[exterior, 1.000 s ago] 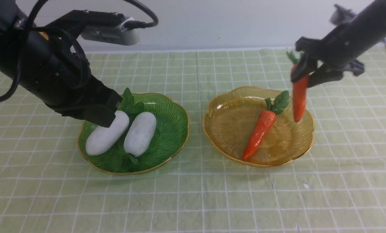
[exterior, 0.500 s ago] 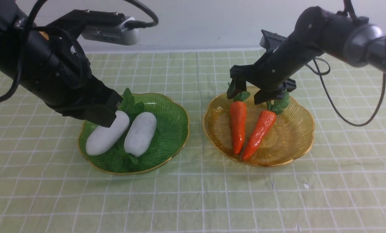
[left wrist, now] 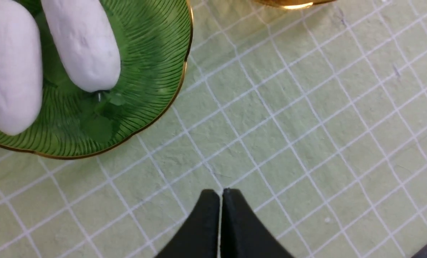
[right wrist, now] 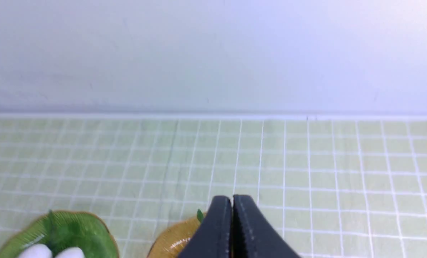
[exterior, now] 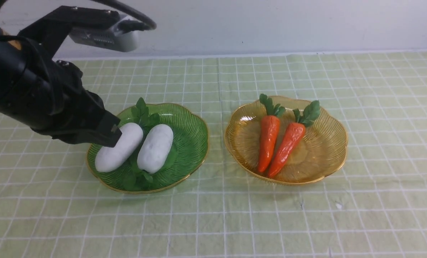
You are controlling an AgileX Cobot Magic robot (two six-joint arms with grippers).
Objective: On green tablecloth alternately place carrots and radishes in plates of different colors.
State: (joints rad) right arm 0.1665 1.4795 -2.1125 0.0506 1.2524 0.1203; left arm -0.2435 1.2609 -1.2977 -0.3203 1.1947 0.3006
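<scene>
Front view: both radishes (exterior: 155, 148) lie in the green plate (exterior: 190, 143), both carrots (exterior: 268, 142) in the amber plate (exterior: 324, 150). Left fingers (left wrist: 206, 225) and right fingers (right wrist: 247, 229) are closed, empty. Lift the left arm (exterior: 38, 96) straight up; it hangs well clear of the radishes.

Green plate (exterior: 193, 147), amber plate (exterior: 324, 152) on tablecloth (exterior: 235, 222)
</scene>
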